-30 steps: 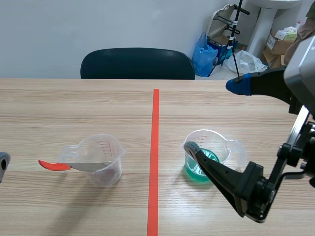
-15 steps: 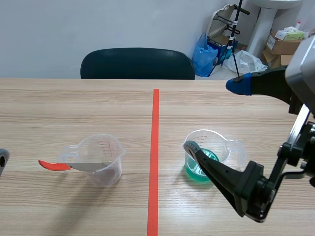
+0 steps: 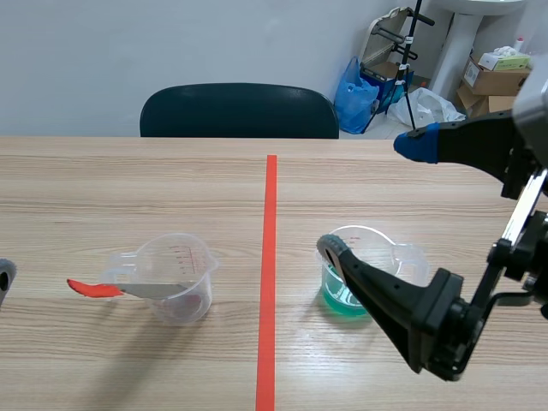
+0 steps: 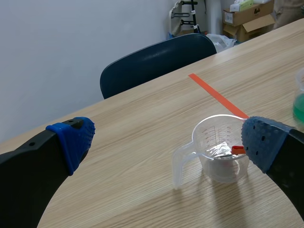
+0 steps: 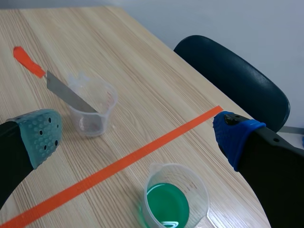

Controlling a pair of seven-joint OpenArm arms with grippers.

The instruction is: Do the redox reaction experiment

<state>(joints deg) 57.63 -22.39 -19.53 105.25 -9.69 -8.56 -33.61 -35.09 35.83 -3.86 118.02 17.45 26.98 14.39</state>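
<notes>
1. Green is the colour to watch: the clear plastic jug of green liquid sits on the pale wooden table just under and ahead of the right hand. It lies below and beyond that hand's fingers, which are spread wide and hold nothing.
2. The left hand is spread wide too, and empty. The second clear plastic jug stands ahead of it, nearer its right finger, with a grey metal strip with a red grip leaning in it.
3. My read is that the step is taking hold of the green jug for a pour. To do it well, come straight down and close across the body below the rim. Squeeze gently, since thin plastic will likely flex, and lift level so nothing slops.
4. The right wrist view looks down into the green jug and shows the liquid sitting low. The scene view misses that, but shows a grey-green pad right at the jug's rim; whether it touches, I cannot tell.
5. The left wrist view catches only a sliver of green, and the scene view barely shows the left hand.
</notes>
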